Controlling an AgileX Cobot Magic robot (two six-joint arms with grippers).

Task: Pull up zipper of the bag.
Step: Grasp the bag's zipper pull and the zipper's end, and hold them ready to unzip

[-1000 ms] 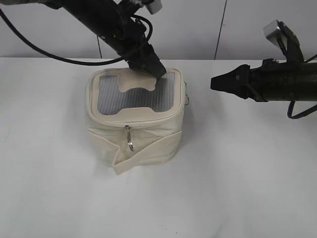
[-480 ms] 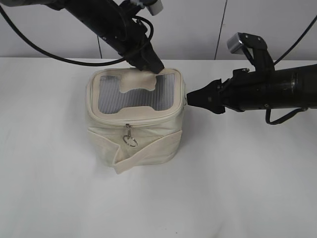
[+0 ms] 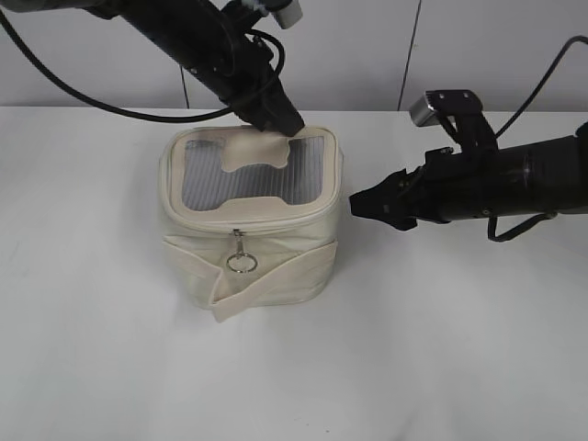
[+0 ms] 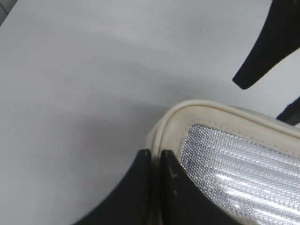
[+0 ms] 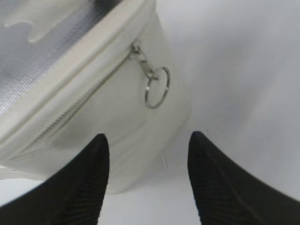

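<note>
The bag point(image 3: 250, 220) sits on the table point(image 3: 441, 349). Left gripper point(image 4: 155, 161): fingers pressed together, pinching the lid's back rim. Right gripper point(image 5: 147, 154): fingers spread wide, empty, just beside the side ring pull point(image 5: 157, 87) of the zipper point(image 5: 84, 96).

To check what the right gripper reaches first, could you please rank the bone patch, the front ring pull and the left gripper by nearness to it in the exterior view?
From the right gripper:
1. Bone patch, on the lid of the bag, left of it.
2. Left gripper, at the lid's back edge; close to the patch's distance, so 1 and 2 are hard to call.
3. Front ring pull, hanging on the bag's near face, farthest.
</note>
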